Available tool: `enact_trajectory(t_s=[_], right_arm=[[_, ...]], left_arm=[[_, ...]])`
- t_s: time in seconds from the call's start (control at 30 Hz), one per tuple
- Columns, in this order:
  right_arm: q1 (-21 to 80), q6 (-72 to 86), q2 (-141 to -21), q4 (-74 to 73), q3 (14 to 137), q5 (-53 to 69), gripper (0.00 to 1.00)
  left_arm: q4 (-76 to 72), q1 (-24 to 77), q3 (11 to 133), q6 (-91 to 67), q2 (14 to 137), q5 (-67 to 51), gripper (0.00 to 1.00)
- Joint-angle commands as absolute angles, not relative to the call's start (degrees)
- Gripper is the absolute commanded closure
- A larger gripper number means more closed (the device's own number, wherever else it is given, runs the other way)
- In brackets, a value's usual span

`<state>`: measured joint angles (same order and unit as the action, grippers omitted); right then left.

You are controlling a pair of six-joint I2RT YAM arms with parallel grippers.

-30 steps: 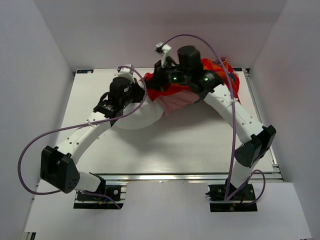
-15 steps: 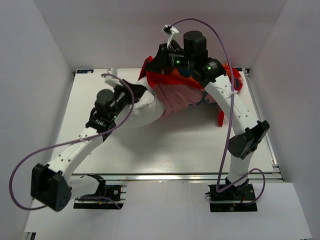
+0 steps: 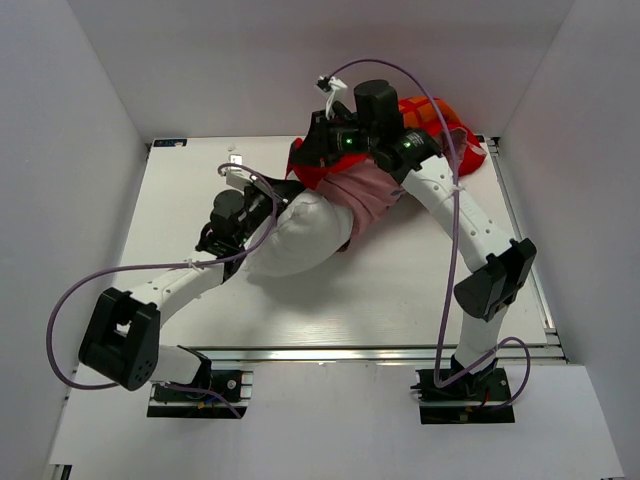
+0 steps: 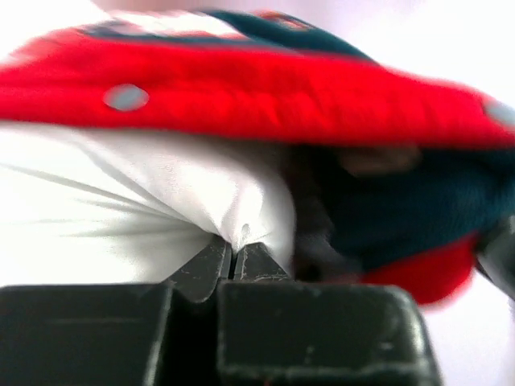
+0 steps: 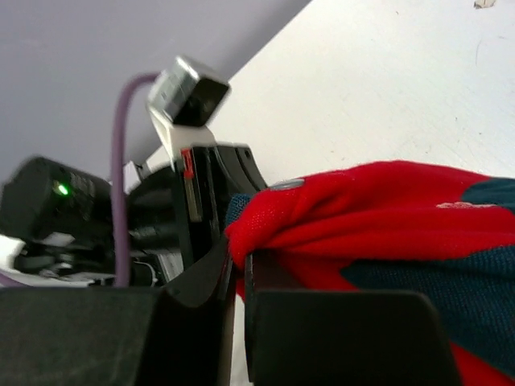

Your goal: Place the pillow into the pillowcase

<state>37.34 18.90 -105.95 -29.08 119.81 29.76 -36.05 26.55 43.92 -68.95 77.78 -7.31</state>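
The left gripper (image 4: 233, 254) is clenched on a pinch of the white pillow (image 4: 121, 193), just under the red hem of the pillowcase (image 4: 241, 88). The right gripper (image 5: 238, 261) nips that hem, holding it raised over the far side of the table (image 3: 400, 290). The pillow's far end sits inside the pillowcase mouth, while its near half hangs bare above the table.

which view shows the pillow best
Top external: most of the pillow lies in view, its far end in the pillowcase. Left wrist shows only a corner pinched in the left claw. Right wrist shows none of it, just pillowcase.
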Motion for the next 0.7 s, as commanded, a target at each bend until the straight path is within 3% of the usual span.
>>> enact_trajectory(t_s=[0.0, 0.07, 0.1, 0.2, 0.33, 0.47, 0.57, 0.6, 0.67], right_arm=[[38.3, 15.4, -108.3, -25.2, 118.9, 32.4, 1.00], [37.6, 14.7, -112.8, -26.0, 119.3, 33.0, 1.00], [37.7, 15.0, -114.5, -25.9, 119.7, 33.8, 1.00], [38.8, 15.3, -121.1, -25.2, 123.6, 32.7, 1.00], [40.4, 14.4, -128.4, -23.8, 128.5, 30.6, 1.00], [41.4, 13.7, -130.6, -22.3, 130.0, 30.0, 0.81], [42.2, 13.4, -131.0, -20.8, 132.4, 31.9, 0.57], [42.4, 13.3, -130.8, -19.8, 134.5, 33.1, 0.44], [42.4, 12.9, -129.2, -19.0, 136.7, 33.8, 0.38]], left_arm=[[-20.1, 23.5, 49.8, -62.4, 75.0, -1.8, 0.90], [-10.1, 21.7, 52.2, -61.1, 74.9, 3.7, 0.73], [-6.7, 19.7, 52.9, -61.1, 75.0, 5.3, 0.54], [5.0, 15.6, 55.2, -60.6, 74.1, 10.0, 0.36], [13.6, 12.7, 56.8, -55.6, 69.2, 16.7, 0.22], [20.9, 12.5, 62.0, -45.8, 65.0, 22.0, 0.13], [24.3, 12.5, 65.5, -38.7, 62.5, 20.2, 0.08], [24.9, 12.5, 66.2, -36.9, 61.0, 19.2, 0.08], [25.0, 12.7, 66.5, -31.2, 59.5, 16.4, 0.08]])
